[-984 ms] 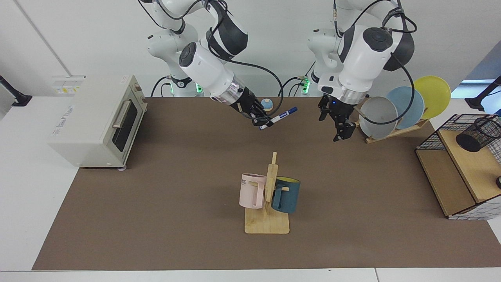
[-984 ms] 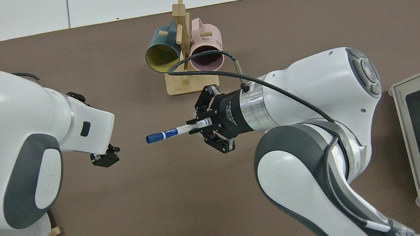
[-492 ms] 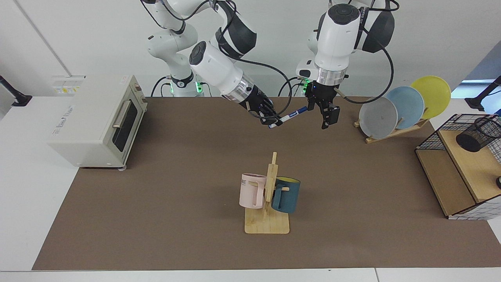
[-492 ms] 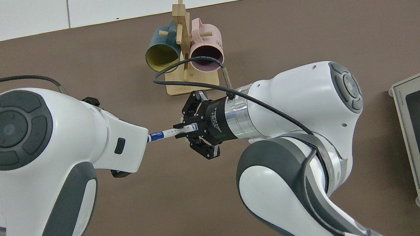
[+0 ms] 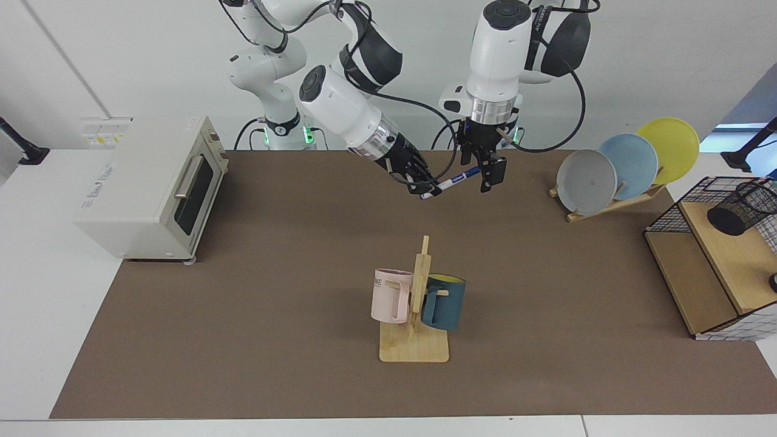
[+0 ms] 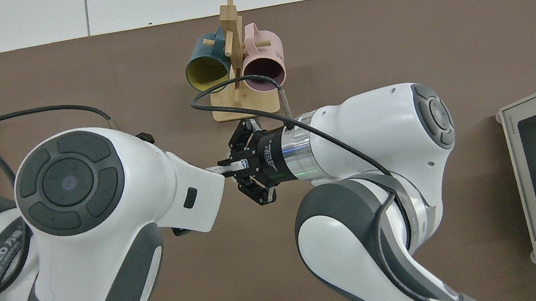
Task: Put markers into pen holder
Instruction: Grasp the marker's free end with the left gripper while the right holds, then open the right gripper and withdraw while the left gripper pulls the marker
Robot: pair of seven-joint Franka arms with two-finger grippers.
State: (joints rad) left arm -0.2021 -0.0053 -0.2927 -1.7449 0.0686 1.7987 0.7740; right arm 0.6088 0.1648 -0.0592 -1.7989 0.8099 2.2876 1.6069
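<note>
Though right-gripped [image 5: 425,185], marker [image 5: 452,179] between left jaws.

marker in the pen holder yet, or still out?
Out. The marker is in the air, right gripper shut on its end, left gripper at its cap. The pen holder sits far off in the wire basket.

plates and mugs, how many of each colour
grey plate: 1
blue plate: 1
yellow plate: 1
pink mug: 1
teal mug: 1
total: 5
</note>
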